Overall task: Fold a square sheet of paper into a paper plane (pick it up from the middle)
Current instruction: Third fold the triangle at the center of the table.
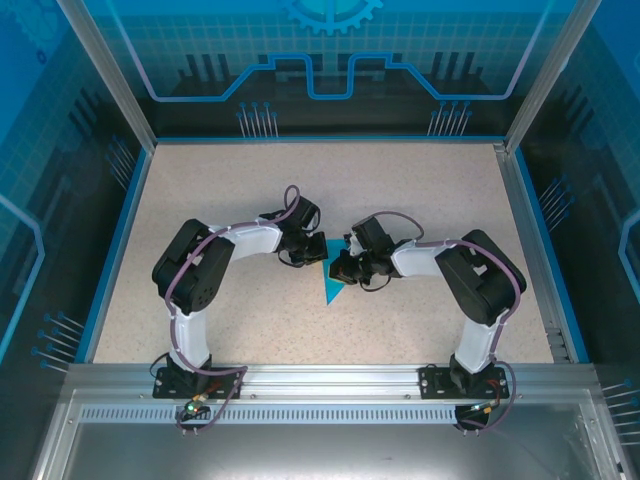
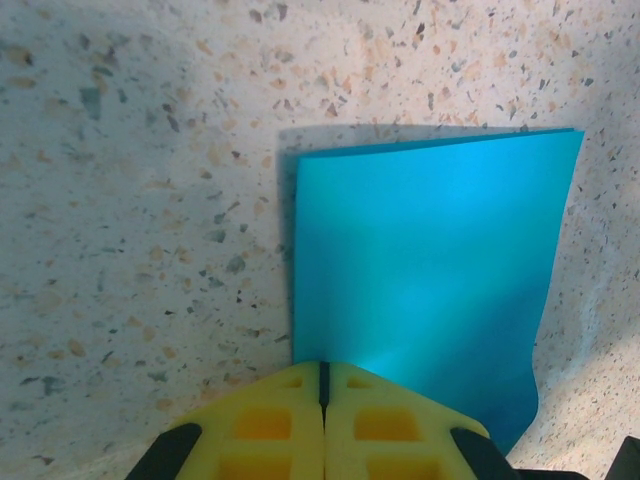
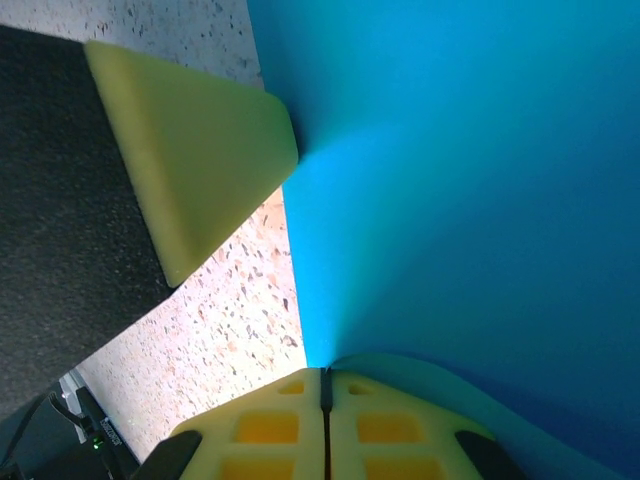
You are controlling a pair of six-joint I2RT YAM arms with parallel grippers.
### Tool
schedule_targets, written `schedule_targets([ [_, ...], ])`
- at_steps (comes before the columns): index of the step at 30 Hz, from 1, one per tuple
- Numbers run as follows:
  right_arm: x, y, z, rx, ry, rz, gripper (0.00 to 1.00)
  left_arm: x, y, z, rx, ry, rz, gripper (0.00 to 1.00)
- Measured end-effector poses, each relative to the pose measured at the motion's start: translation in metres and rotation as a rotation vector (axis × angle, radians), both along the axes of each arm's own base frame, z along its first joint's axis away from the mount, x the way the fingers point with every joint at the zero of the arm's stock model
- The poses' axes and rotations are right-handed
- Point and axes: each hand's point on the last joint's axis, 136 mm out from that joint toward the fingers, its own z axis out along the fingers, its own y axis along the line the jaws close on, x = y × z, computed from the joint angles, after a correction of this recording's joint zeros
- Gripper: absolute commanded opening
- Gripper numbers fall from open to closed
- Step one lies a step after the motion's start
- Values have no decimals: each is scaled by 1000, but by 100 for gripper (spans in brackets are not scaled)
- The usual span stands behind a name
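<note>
The cyan-blue sheet of paper (image 1: 330, 290) sits mid-table between both arms, folded, with a pointed tip toward the near edge. My left gripper (image 1: 318, 250) is at its far-left side. In the left wrist view the yellow jaws of the left gripper (image 2: 323, 368) are pressed together at the near left corner of the paper (image 2: 430, 270), which spreads ahead, slightly raised. My right gripper (image 1: 338, 268) meets the paper from the right. In the right wrist view, the right gripper (image 3: 324, 375) is shut, with the paper (image 3: 470, 180) running into the seam and draping over one finger. A left finger (image 3: 200, 150) touches the paper's edge.
The speckled beige table (image 1: 250, 330) has a blue rim and is enclosed by blue printed panels with aluminium posts (image 1: 105, 70) at the far corners. A metal rail (image 1: 330, 380) carries both arm bases at the near edge. Open tabletop surrounds the arms.
</note>
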Motion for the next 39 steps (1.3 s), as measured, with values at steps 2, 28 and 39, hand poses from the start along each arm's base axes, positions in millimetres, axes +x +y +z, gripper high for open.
schedule_targets([
  [2,0,0,-1,-2,3,0,7,0,0,0,0,0,0,6],
  [28,3,2,-2,7,-6,-3,7,0,0,0,-1,0,0,5],
  [39,3,1,-5,4,-1,-4,10,0,0,0,-1,1,0,6],
])
